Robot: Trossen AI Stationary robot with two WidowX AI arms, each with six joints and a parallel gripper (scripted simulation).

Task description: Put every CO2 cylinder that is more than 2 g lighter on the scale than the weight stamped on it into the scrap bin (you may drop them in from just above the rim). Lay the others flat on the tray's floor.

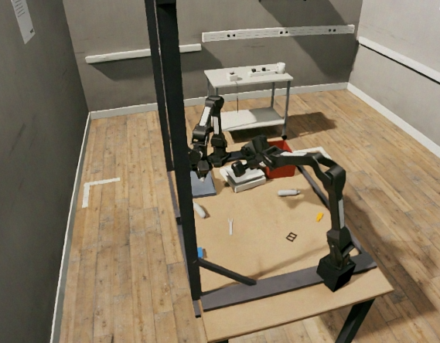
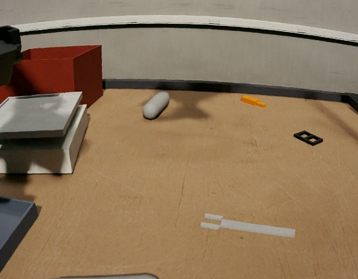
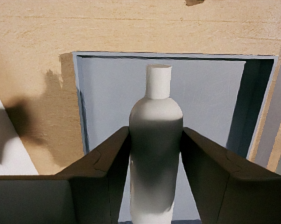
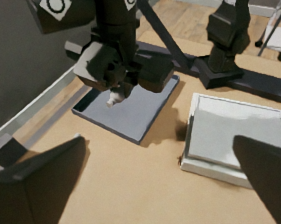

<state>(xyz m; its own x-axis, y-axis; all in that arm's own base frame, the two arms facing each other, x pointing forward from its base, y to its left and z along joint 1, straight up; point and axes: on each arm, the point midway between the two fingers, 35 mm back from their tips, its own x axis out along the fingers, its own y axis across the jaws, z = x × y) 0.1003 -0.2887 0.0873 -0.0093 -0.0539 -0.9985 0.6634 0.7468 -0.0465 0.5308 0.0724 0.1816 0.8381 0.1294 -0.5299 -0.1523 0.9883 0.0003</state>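
Note:
My left gripper (image 1: 201, 170) (image 3: 154, 133) (image 4: 120, 94) is shut on a white CO2 cylinder (image 3: 156, 150) (image 4: 114, 98) and holds it, lying level, above the blue-grey tray (image 1: 206, 188) (image 3: 206, 110) (image 4: 141, 120) (image 2: 8, 220). My right gripper (image 1: 238, 168) (image 4: 158, 142) is open and empty, hovering by the white scale (image 1: 249, 181) (image 2: 36, 110) (image 4: 236, 130), whose platform is bare. A second cylinder (image 1: 288, 191) (image 2: 156, 105) lies on the table near the red scrap bin (image 1: 281, 170) (image 2: 61, 69). A third cylinder (image 1: 199, 210) lies near the table's left edge.
A dark vertical post (image 1: 176, 116) stands at the table's left edge beside the tray. A white wrench (image 1: 230, 225) (image 2: 247, 227), an orange piece (image 1: 319, 217) (image 2: 253, 101) and a black frame piece (image 1: 291, 236) (image 2: 307, 137) lie on the table.

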